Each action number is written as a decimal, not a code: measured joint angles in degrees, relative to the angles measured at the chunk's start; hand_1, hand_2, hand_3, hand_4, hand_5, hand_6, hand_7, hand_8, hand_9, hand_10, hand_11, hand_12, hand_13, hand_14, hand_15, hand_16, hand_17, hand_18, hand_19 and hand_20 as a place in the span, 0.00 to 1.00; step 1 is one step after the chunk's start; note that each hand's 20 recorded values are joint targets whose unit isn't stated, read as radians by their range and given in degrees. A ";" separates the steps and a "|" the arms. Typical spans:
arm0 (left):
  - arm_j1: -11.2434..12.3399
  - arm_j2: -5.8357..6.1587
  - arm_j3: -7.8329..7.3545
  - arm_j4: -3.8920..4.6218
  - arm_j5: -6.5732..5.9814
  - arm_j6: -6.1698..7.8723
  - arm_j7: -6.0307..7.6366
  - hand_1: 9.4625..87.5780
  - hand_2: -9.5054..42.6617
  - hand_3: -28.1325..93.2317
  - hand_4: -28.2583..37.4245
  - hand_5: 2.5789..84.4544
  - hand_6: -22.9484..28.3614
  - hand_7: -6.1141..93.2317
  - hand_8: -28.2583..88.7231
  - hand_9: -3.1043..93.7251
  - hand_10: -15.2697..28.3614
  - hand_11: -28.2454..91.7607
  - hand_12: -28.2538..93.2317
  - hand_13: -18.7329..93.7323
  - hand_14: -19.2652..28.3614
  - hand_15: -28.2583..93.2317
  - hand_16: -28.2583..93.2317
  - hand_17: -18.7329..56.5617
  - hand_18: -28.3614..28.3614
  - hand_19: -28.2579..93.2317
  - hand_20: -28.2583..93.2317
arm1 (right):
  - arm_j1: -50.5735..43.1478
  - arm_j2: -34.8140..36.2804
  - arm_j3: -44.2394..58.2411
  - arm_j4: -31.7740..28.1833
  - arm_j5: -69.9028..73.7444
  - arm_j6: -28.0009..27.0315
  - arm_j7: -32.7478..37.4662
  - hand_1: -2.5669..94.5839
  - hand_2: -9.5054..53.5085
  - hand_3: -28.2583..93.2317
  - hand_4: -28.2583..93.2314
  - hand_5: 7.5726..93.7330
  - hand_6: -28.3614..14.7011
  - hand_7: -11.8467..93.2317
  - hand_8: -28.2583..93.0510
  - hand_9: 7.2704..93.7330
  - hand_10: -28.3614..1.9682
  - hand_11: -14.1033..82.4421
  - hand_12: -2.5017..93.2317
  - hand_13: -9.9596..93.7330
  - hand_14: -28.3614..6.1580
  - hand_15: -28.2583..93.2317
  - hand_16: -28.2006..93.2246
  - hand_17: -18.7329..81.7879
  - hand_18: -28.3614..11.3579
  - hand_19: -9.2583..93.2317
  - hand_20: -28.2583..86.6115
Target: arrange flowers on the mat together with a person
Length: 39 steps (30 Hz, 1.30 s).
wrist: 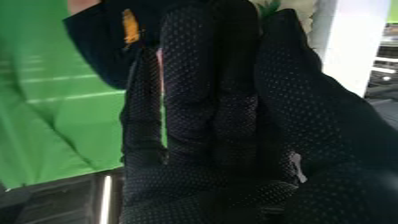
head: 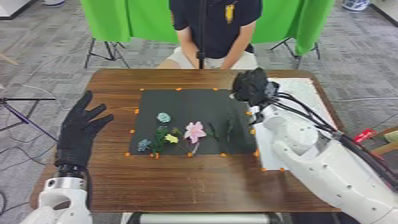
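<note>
"Black mat (head: 169, 102) ahead of us, and our flowers lie on its nearer half. Where's our right hand (head: 253, 86)?"

"By the mat's right edge, toward the far corner, beside the white sheet (head: 306, 100). Its fingers look curled, closed. A scrap of green (wrist: 267, 7) shows at the tips; we can't tell whether we hold it."

"And the pink flower (head: 195, 131)?"

"Nearer us and left of those fingers, its stem running back toward our side. If we go for it, we'd probably come back and inward."

"Our left hand (head: 78, 131)?"

"Beyond the mat's left edge, fingers spread and relaxed, nearer the blue cluster (head: 144, 145)."

"Edges to mind?"

"The yellow flower (head: 171, 138) sits close by the pink one, so a low sweep could drag both. The mat's far half, past the pale blue bloom (head: 163, 117), seems our roomiest path."
</note>
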 measured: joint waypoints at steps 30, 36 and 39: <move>0.16 -0.07 -0.12 -0.10 0.18 0.09 -0.65 0.19 0.31 0.89 0.00 0.31 0.47 0.21 0.14 0.37 0.71 0.42 0.29 0.41 0.92 0.62 0.16 0.14 0.90 0.62 0.37 | -0.19 -1.23 -5.86 1.09 -7.09 -7.57 -4.27 0.48 0.00 0.84 0.00 0.71 0.85 0.29 0.17 0.76 0.66 0.39 0.26 0.70 0.62 0.62 0.38 0.35 0.23 0.68 0.41; 0.22 -0.15 -0.21 -0.17 0.30 0.09 -1.05 0.19 0.31 0.89 0.00 0.31 0.47 0.21 0.14 0.37 0.71 0.42 0.29 0.41 0.92 0.62 0.16 0.14 0.90 0.62 0.37 | -1.07 -0.58 -5.33 -0.50 -7.62 -10.93 -5.50 0.44 0.00 0.88 0.00 0.68 0.84 0.28 0.12 0.72 0.63 0.43 0.21 0.68 0.58 0.63 0.37 0.34 0.23 0.67 0.41; 0.28 -0.17 -0.21 -0.19 0.36 0.09 -1.25 0.19 0.31 0.89 0.00 0.31 0.47 0.21 0.14 0.37 0.71 0.42 0.29 0.41 0.92 0.62 0.16 0.14 0.90 0.62 0.37 | -1.80 -0.43 -4.12 -1.62 -7.62 -13.79 -5.93 0.42 0.00 0.88 0.00 0.66 0.83 0.28 0.11 0.71 0.62 0.42 0.21 0.67 0.57 0.63 0.37 0.33 0.22 0.67 0.41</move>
